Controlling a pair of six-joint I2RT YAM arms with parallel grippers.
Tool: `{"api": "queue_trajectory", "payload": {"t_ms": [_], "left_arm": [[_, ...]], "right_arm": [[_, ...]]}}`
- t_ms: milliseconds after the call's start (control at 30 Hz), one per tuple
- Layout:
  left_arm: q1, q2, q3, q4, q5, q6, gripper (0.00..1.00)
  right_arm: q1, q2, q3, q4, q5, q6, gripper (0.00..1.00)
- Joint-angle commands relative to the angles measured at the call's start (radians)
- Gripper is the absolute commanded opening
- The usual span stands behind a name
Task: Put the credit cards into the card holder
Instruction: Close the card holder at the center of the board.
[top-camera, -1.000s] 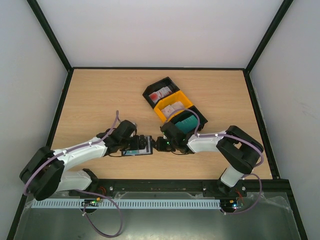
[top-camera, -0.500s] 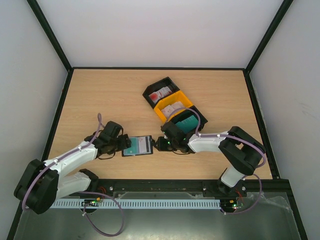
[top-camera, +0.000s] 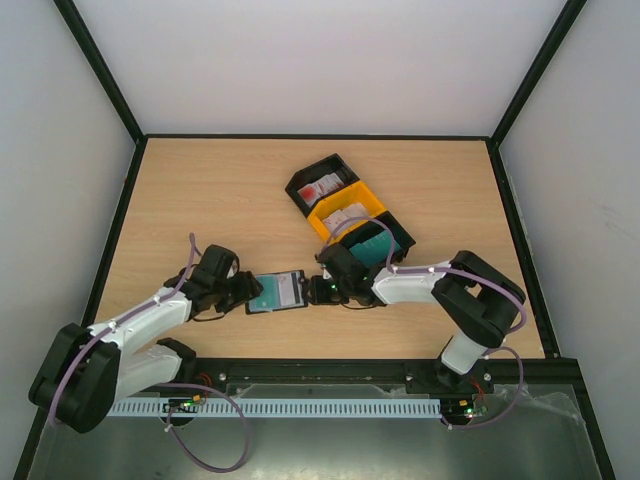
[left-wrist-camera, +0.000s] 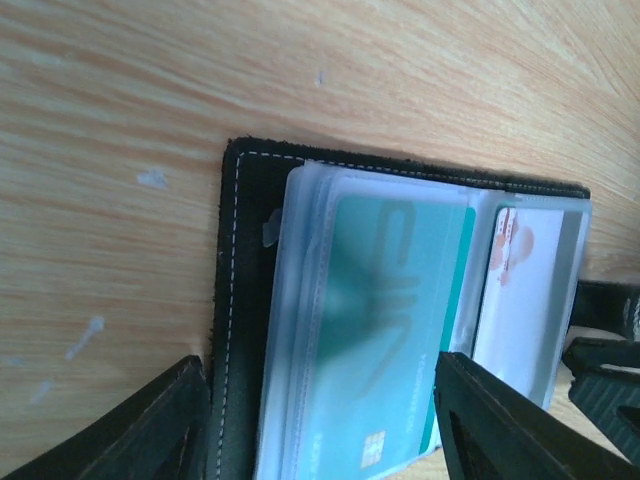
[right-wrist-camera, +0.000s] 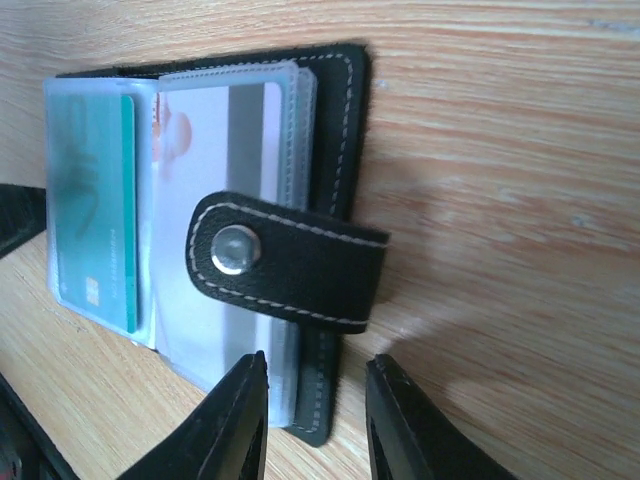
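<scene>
The card holder (top-camera: 277, 292) lies open and flat on the table between my two grippers. A teal credit card (left-wrist-camera: 390, 320) sits in its clear sleeve, with a white, red-blotched card (left-wrist-camera: 520, 290) in the sleeve beside it. My left gripper (left-wrist-camera: 318, 365) is open, its fingers standing either side of the holder's left half without touching it. My right gripper (right-wrist-camera: 318, 360) is open a little around the holder's right cover edge (right-wrist-camera: 325, 400), just below the snap strap (right-wrist-camera: 290, 262). More credit cards lie in the trays.
Three trays stand in a diagonal row behind the right arm: a black one with red-blotched cards (top-camera: 322, 188), a yellow one with pale cards (top-camera: 345, 215), and a black one with teal cards (top-camera: 378, 243). A black frame borders the table.
My left gripper has drawn back to the left, off the card holder, and its jaws have narrowed somewhat. The right gripper's jaws have widened slightly at the holder's edge.
</scene>
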Motion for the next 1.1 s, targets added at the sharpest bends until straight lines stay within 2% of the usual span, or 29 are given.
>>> {"api": "queue_trajectory", "payload": {"t_ms": [0,133,567,767,1067], "left_arm": [[0.013,-0.021,-0.027,0.013,0.09,-0.018,0.61],[0.028,-0.014,-0.046,0.056,0.163,-0.025,0.6],[0.042,-0.008,-0.061,0.08,0.18,-0.007,0.52],[0.043,-0.004,-0.062,0.077,0.173,0.004,0.52],[0.044,0.012,-0.063,0.099,0.184,0.009,0.51]], "right_arm": [[0.009,0.025,0.02,0.015,-0.009,-0.01,0.28],[0.009,0.041,0.019,0.032,-0.011,0.005,0.28],[0.009,-0.041,-0.03,0.181,-0.054,0.078,0.27],[0.009,-0.097,-0.061,0.232,-0.068,0.118,0.28],[0.009,-0.1,-0.068,0.28,-0.106,0.142,0.37]]}}
